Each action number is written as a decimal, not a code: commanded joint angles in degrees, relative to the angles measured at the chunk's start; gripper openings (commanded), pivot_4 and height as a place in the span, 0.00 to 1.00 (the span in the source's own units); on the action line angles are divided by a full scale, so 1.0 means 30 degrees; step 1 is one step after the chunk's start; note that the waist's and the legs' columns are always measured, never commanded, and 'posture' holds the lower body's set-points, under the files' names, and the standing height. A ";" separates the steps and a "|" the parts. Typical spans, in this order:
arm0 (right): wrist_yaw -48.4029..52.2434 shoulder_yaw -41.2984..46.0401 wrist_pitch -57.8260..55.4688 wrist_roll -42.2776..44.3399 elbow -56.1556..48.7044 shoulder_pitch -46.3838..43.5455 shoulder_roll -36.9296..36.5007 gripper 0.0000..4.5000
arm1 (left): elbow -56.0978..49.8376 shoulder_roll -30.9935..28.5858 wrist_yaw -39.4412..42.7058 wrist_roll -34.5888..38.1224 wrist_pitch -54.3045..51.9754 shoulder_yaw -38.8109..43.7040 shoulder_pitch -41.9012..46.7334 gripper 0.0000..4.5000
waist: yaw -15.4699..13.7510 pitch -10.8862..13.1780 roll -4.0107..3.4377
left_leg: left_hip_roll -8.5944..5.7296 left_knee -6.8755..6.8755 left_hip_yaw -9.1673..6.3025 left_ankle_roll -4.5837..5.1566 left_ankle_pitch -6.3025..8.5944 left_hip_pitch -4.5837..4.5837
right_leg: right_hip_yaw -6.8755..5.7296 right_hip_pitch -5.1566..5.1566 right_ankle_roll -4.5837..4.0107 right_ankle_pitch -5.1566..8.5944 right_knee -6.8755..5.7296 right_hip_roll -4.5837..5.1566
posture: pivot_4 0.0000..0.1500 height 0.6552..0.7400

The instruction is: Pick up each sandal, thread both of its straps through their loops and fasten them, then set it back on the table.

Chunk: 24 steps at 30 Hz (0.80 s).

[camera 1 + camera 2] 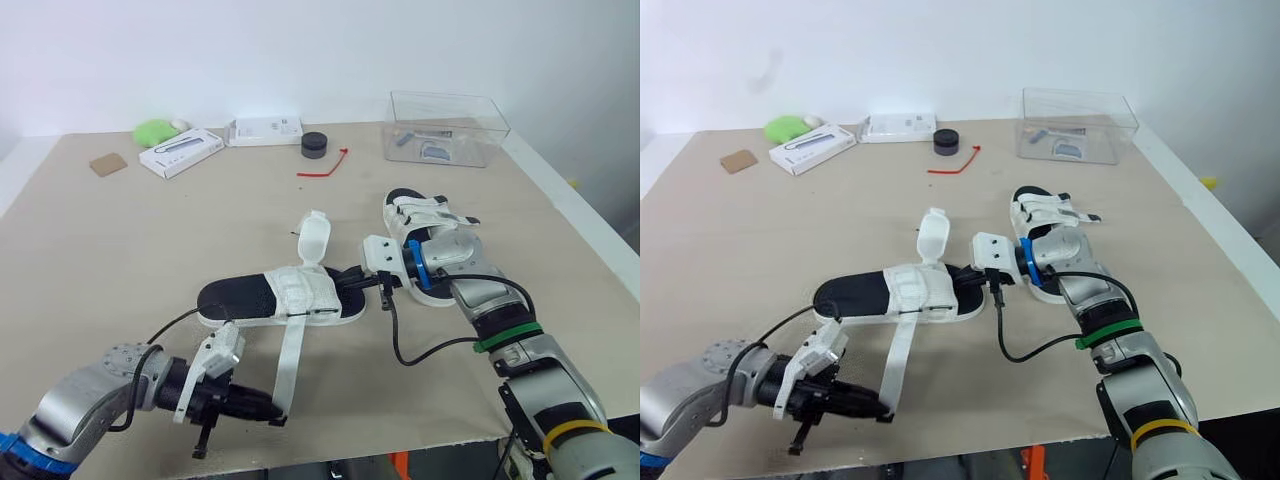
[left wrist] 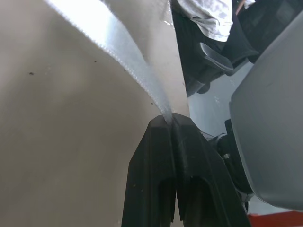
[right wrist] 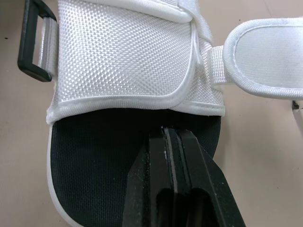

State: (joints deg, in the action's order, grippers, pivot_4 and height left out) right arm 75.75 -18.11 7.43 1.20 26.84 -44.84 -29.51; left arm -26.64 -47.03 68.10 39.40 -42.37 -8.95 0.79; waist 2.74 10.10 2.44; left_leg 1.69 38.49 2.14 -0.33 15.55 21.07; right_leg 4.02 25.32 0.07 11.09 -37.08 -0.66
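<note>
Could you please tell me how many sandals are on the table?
2. One white-strapped, black-soled sandal lies mid-table, its long white strap pinched in the left claw; the second sandal lies to its right, by the right claw.

No text, brand or number can be read anywhere. The flat white box (image 1: 180, 152) at the far left of the desk (image 1: 120, 250) and the white box (image 1: 265, 130) to its right carry printing, too small to make out.
</note>
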 commanded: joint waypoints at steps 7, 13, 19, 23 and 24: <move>0.0066 -0.0125 0.0249 -0.0381 0.0468 -0.0125 -0.0031 0.00 | -0.1191 -0.0919 0.0494 -0.1261 0.1509 -0.0496 0.0245 0.20 | -0.0003 0.0000 0.0000 | -0.0011 -0.0004 0.0000 -0.0001 0.0001 0.0004 | -0.0006 0.0001 -0.0007 0.0004 0.0001 -0.0008 | 1.00 1.00; 0.0275 -0.0133 0.0422 -0.0409 0.0677 -0.0201 -0.0100 0.00 | -0.1383 -0.5085 0.4020 -0.2735 0.3432 -0.0232 0.2160 0.80 | -0.0023 0.0007 -0.0010 | -0.0013 -0.0011 0.0002 0.0000 -0.0001 -0.0003 | -0.0010 0.0004 -0.0101 0.0055 -0.0009 -0.0013 | 1.00 1.00; 0.0447 -0.0190 0.0787 -0.0537 0.1426 -0.0731 0.0066 0.00 | 0.1741 -0.4916 0.5600 -0.4451 0.7925 0.0873 0.7614 0.99 | -0.0071 0.0003 0.0000 | -0.0029 0.0003 0.0025 0.0003 -0.0006 0.0002 | 0.0006 0.0001 -0.0092 0.0053 -0.0003 -0.0006 | 1.00 1.00; 0.0565 -0.0185 0.1048 -0.0613 0.1861 -0.0992 0.0170 0.00 | 0.4363 -0.2157 0.5433 -0.7469 1.5818 0.0046 0.9399 0.99 | -0.0022 -0.0023 -0.0031 | -0.0048 0.0020 0.0030 -0.0007 -0.0015 0.0003 | 0.0017 -0.0015 -0.0058 0.0007 0.0007 -0.0007 | 1.00 1.00; 0.0602 -0.0194 0.1113 -0.0635 0.1924 -0.1028 0.0179 0.00 | 0.4747 -0.1634 0.5602 -0.7855 1.7315 -0.0125 0.9528 0.99 | 0.0013 -0.0023 -0.0030 | -0.0053 0.0017 0.0047 -0.0007 -0.0014 0.0003 | 0.0032 -0.0011 -0.0045 0.0006 0.0005 -0.0001 | 1.00 1.00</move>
State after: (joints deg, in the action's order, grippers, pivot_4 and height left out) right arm 77.37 -18.45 10.69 0.37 31.54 -47.37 -28.50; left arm -13.86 -52.58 84.26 18.23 1.97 -8.61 29.29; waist 2.78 10.03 2.35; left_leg 1.56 38.53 2.33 -0.34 15.52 21.09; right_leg 4.16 25.30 0.07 11.03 -37.05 -0.68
